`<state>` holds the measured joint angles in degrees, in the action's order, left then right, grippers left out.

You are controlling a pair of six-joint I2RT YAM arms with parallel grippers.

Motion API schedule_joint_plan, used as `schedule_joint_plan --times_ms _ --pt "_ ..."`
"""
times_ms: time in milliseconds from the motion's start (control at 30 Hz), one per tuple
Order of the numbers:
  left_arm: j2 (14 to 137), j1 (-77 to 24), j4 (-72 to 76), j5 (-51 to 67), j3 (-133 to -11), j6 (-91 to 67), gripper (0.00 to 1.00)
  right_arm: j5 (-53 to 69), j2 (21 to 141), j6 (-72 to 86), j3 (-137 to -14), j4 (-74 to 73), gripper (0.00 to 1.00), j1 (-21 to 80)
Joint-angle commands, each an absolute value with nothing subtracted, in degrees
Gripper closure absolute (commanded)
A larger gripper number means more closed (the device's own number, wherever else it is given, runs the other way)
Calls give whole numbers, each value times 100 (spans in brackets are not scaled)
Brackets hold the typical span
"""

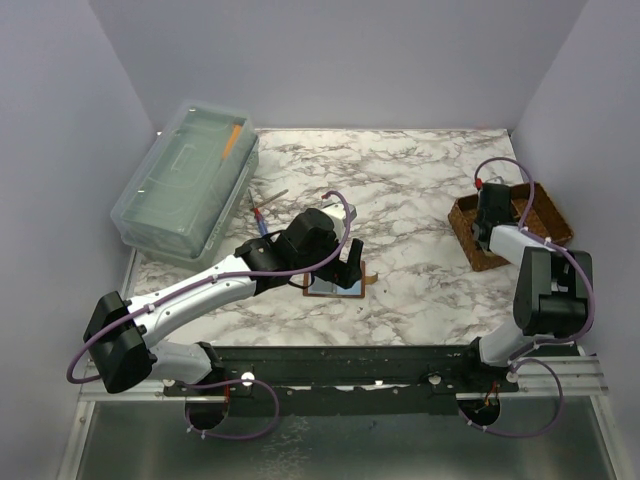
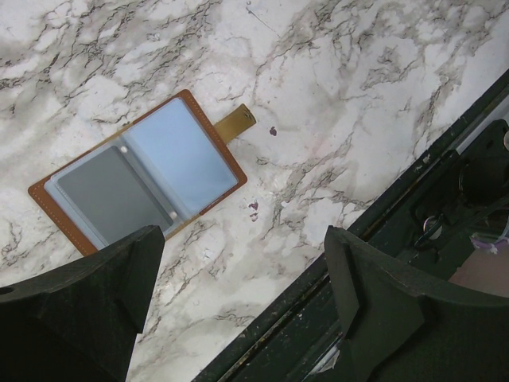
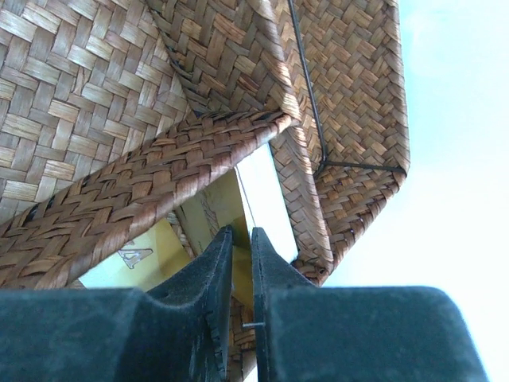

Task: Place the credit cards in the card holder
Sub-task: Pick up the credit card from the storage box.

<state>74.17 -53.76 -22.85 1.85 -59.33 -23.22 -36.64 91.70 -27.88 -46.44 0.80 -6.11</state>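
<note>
Hovering by the open card holder (image 2: pixel 143 183), left tool (image 2: pixel 242 259) stands apart; right tool (image 3: pixel 241 239), in basket (image 3: pixel 95 103), nearly together, grip unclear.

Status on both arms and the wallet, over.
Left gripper open, hovering over open wallet. Right gripper in basket, jaws nearly closed at a card edge, grip unconfirmed. Nothing blocking the wallet.

Card holder (image 2: pixel 151 167) lies left of basket (image 1: pixel 463 235) holding credit card (image 3: pixel 266 199).

Tan card holder (image 2: pixel 139 179), blue-grey inside; marble table (image 2: pixel 358 95); brown-woven basket (image 3: pixel 95 87); card (image 3: pixel 203 219) poss. yellow.
</note>
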Motion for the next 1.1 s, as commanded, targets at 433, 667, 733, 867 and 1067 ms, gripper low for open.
schedule_joint_plan --times_ms 433,667,733,867,1067 --pt "7492 -5405 -2303 70 -5872 -2275 10 -3716 8588 -2352 -4811 -550 99 -659" --pt "7546 -5405 -2295 123 -5871 -2277 10 -3268 8398 -1775 -5172 -1503 100 -653" --pt "7587 -5405 -2286 120 -5863 -2277 10 -3184 8371 -1516 -5319 -1843 100 -658" --pt "7619 -5402 -2278 219 -5879 -2298 10 -3435 8508 -714 -5570 -2502 100 -657" --pt "7720 -5391 -2254 275 -5871 -2311 10 -4181 8875 879 -5954 -3311 100 -655"
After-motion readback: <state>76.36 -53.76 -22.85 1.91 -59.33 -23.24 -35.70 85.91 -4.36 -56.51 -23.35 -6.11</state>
